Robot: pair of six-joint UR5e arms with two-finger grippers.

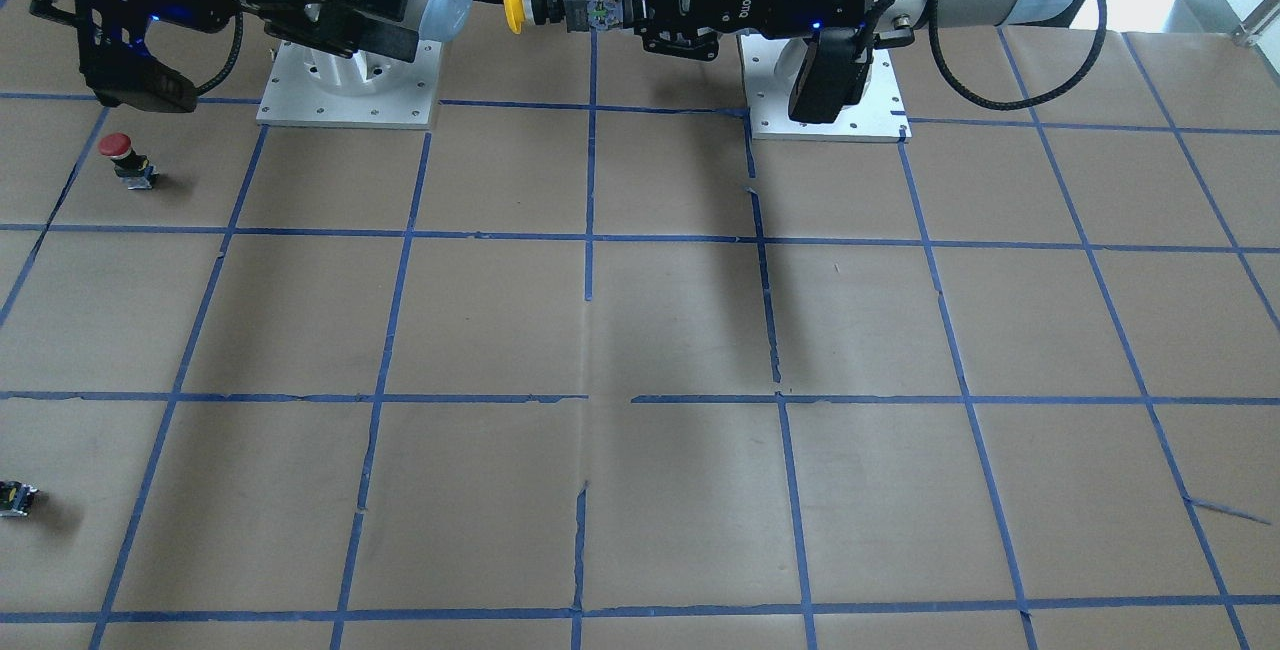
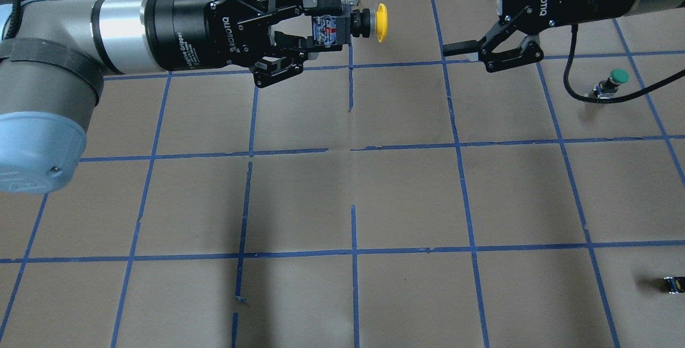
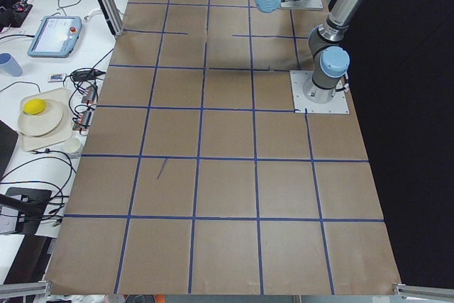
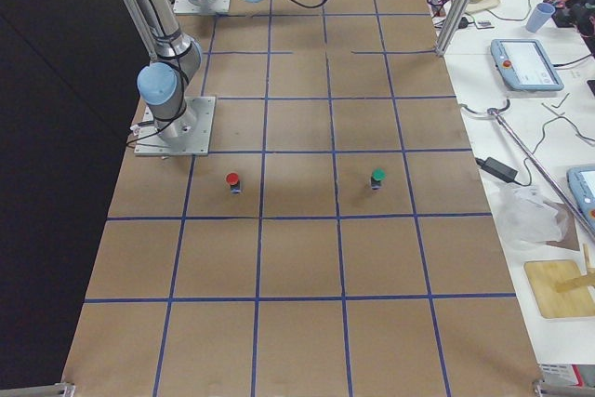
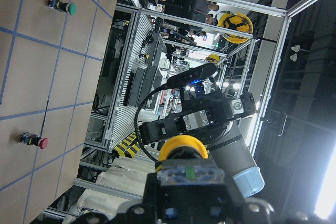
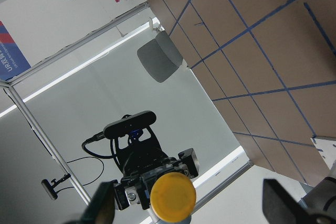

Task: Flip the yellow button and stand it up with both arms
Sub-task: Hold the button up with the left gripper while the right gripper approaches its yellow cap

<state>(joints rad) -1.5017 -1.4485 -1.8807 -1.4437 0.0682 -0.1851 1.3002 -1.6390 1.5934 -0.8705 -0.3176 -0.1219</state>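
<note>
My left gripper [image 2: 329, 27] is shut on the black-and-silver body of the yellow button [image 2: 374, 22] and holds it level above the table's far middle. The yellow cap points toward my right gripper [image 2: 444, 10]. That gripper is open and empty, a short gap from the cap. In the front-facing view the button [image 1: 520, 2] sticks out of the left gripper [image 1: 590, 5] toward the right gripper [image 1: 405, 15]. The right wrist view shows the cap [image 6: 173, 198] between its spread fingers [image 6: 102, 205]. The left wrist view shows the button [image 5: 184, 156] in the jaws.
A green-capped button [image 2: 613, 81] stands on the table under the right arm. A red-capped button [image 1: 122, 155] stands near the right arm's base. Brown paper with a blue tape grid [image 2: 353, 251] covers the table.
</note>
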